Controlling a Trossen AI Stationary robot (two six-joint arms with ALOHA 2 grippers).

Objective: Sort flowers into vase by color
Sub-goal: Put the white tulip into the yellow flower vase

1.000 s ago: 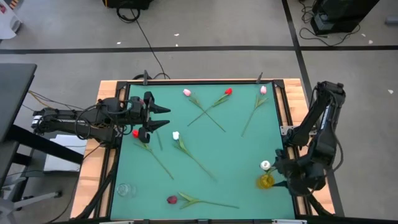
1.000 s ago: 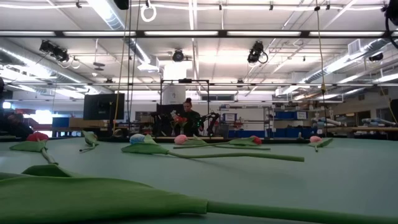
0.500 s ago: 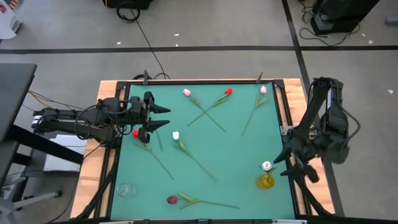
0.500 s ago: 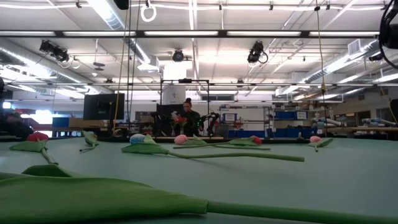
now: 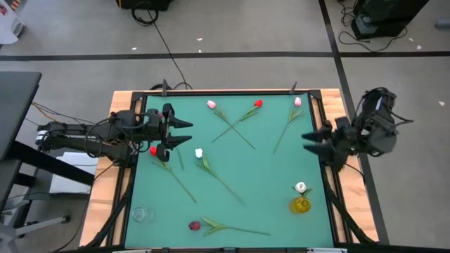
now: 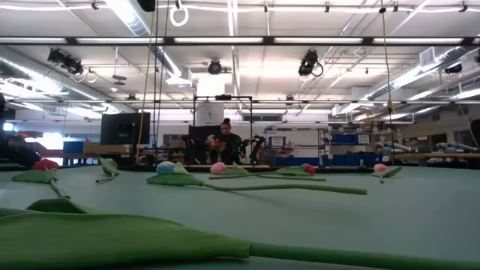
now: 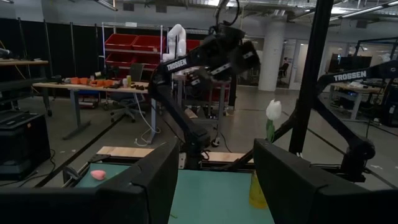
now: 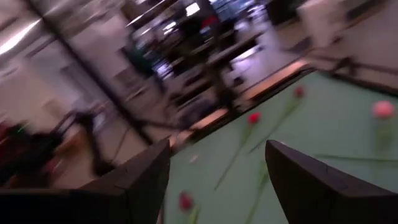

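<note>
Green bench [image 5: 267, 176] spread wide, wooden rim all round. Left arm parked at the left edge, left tool [image 5: 181, 132] spread open over the mat, holding nothing, just beside a red tulip [image 5: 153, 150]. Right arm raised at the right edge, right tool [image 5: 314, 141] gaping wide and empty, pointing in toward the mat. Yellow vase [image 5: 301, 204] near the right front corner, one white tulip [image 5: 300, 187] standing in it already; clear glass vase [image 5: 140, 213] at the left front corner, apparently empty. Loose flowers scattered flat: pink tulip [image 5: 211, 105] and another red tulip [image 5: 258, 103] at the far side with stems crossing, a second pink tulip [image 5: 297, 101] far right, a white-headed tulip [image 5: 199, 152] mid-mat, a maroon tulip [image 5: 195, 225] at the near edge. Probably between picks, most of the sort undone. Likely trouble: crossed stems at the far side, so lifting one could drag its neighbour; thin stems lying flat, easy to miss or pinch by a leaf only; a long stem swinging on the way over could tip the light yellow vase or knock out the bloom standing in it.
</note>
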